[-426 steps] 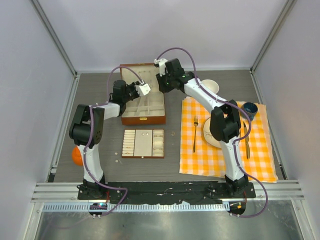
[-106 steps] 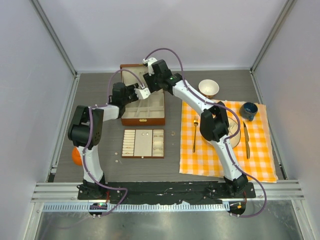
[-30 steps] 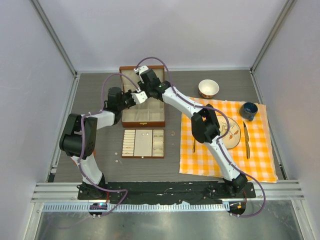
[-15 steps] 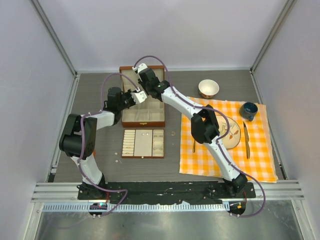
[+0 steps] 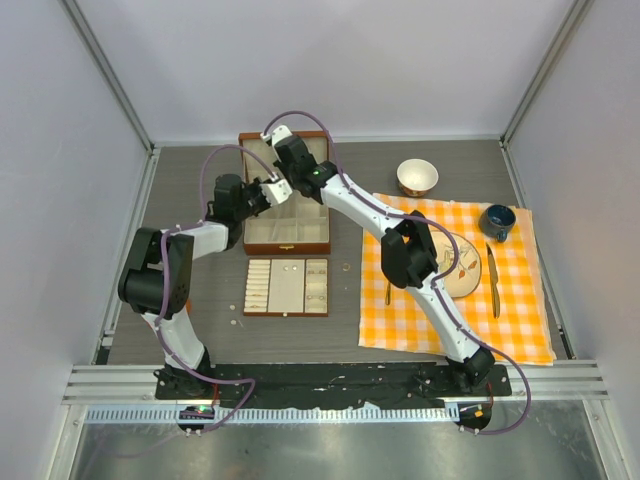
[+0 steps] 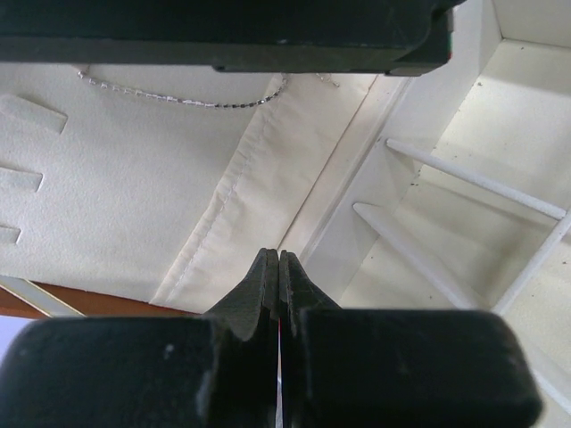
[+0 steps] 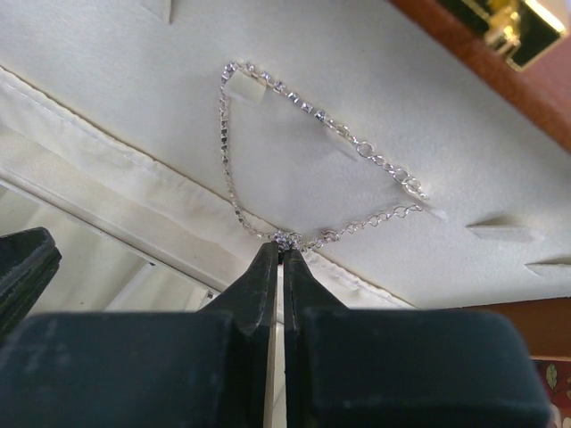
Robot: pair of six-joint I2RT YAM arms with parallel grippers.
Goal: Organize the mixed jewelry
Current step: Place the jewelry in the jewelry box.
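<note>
Right gripper (image 7: 279, 254): pinches the thin silvery chain necklace (image 7: 308, 111) at its lowest link, fingertips pressed together right at the stitched seam of the cream padded lid lining (image 7: 134, 89). Leaves little room there, with the lid's brown rim and small gold clasp (image 7: 497, 22) beyond the chain and the white compartment dividers (image 6: 464, 176) just past the seam. Left gripper (image 6: 278, 263): presses its fingertips together on nothing visible, near the same seam and close beside the other. Shows, from the right wrist alone, the chain looped over small cream tabs; from the left wrist, only one stretch of it under a black gripper body. Shows, from above alone, both arms crowded over the open brown wooden box (image 5: 287, 241), the flat cream-lined tray (image 5: 287, 287) near its front, a tiny pale ring (image 5: 347, 267) beside that, and bare grey table (image 5: 300, 335) nearer the bases.
</note>
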